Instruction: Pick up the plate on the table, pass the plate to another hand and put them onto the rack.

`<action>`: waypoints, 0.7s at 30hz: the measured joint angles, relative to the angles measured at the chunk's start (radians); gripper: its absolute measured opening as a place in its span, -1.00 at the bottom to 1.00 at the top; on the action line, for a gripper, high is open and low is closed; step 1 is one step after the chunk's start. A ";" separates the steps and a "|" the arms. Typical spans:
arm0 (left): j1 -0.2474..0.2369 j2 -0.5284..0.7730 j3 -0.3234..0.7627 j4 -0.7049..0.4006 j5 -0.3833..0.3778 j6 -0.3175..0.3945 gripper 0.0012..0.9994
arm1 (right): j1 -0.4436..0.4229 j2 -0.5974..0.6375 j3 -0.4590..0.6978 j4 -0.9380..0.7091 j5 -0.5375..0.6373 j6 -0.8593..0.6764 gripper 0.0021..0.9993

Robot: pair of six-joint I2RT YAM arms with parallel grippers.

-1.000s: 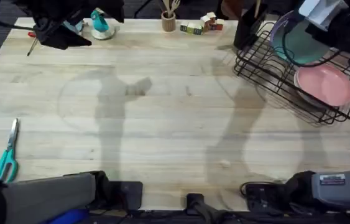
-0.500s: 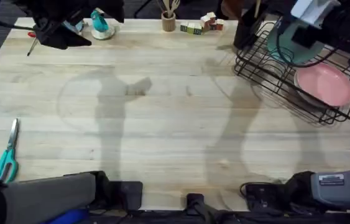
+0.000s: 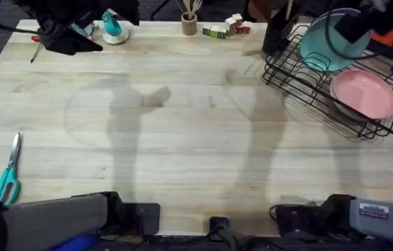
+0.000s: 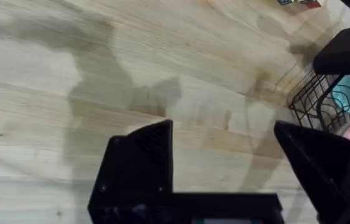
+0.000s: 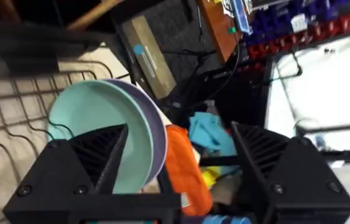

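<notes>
With the plate (image 3: 327,43) seated upright in the rack (image 3: 301,82), the spread, empty right claw (image 5: 178,152) is best withdrawn straight, clear of the wires.

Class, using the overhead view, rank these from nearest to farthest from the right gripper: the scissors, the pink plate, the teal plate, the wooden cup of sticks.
1. teal plate, in the rack's back slots, beside the right gripper.
2. pink plate, in the rack's front.
3. wooden cup, far edge, centre.
4. scissors, near left.

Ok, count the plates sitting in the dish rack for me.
3. The teal plate stands upright at the far end of the rack, a purple plate stands right behind it, and a pink plate leans nearer the front. Others could be hidden.
</notes>
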 joint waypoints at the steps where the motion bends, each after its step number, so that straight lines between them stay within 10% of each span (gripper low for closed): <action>1: 0.000 0.000 0.000 0.004 0.000 0.000 0.99 | 0.000 -0.022 0.000 -0.017 0.000 0.043 0.99; 21: 0.000 -0.006 0.000 0.048 0.000 0.171 0.99 | 0.067 -0.284 0.000 -0.545 -0.129 0.920 0.99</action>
